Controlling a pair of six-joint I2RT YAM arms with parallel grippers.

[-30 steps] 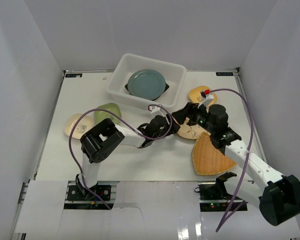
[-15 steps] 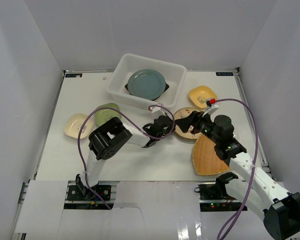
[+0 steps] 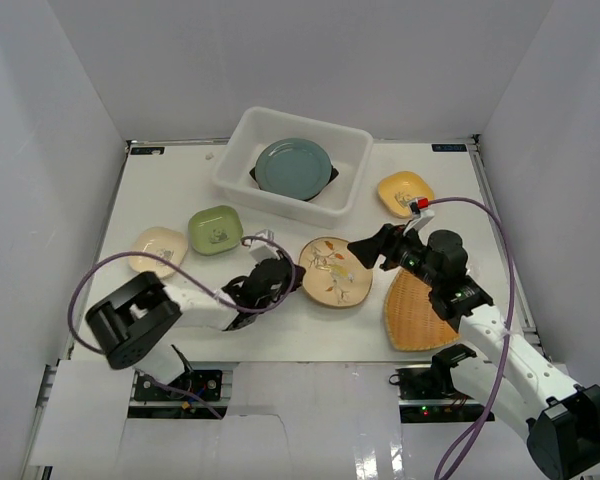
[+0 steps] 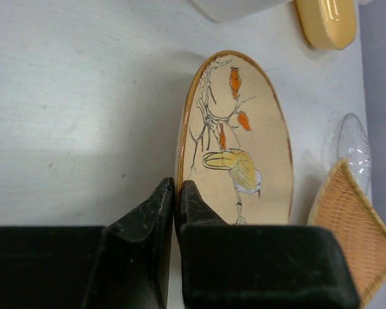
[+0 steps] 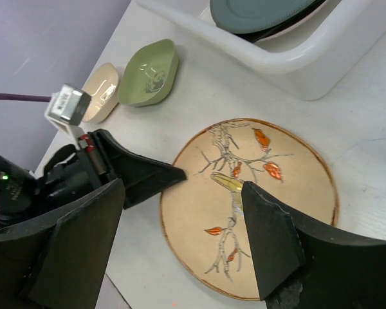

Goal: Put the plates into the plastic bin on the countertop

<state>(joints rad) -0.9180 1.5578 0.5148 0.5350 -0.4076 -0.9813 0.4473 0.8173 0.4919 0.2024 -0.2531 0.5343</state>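
as seen from above, the countertop (image 3: pixel 170 190) is recorded with a bin (image 3: pixel 242 125) at its far middle. a grey-blue plate (image 3: pixel 293 167) is laid inside the bin, over a dark plate (image 3: pixel 331 179) of which only the corners are shown. left of centre, a green plate (image 3: pixel 216 229) and a cream plate (image 3: pixel 158 250) are set close side by side. a yellow plate (image 3: pixel 404 191) is placed right of the bin, and a woven plate (image 3: pixel 420 312) at the near right. a painted plate (image 3: pixel 335 271) is held above the countertop between the two arms, outside the bin and just on its near side. its left rim is met by the left gripper (image 3: pixel 296 278), and the right gripper (image 3: pixel 365 250) is held at its far right rim.

left wrist view: the jaws are drawn narrow and clamped on the painted plate's rim, with one finger on its face and the other at its outer side. the yellow plate and a corner of the woven plate are shown beyond.

right wrist view: the right jaws are held wide apart over the painted plate; whether it is touched cannot be told. the left gripper's pinch on the rim is shown at the left. the green and cream plates are seen beyond it. the bin with the grey-blue plate is at the top edge.
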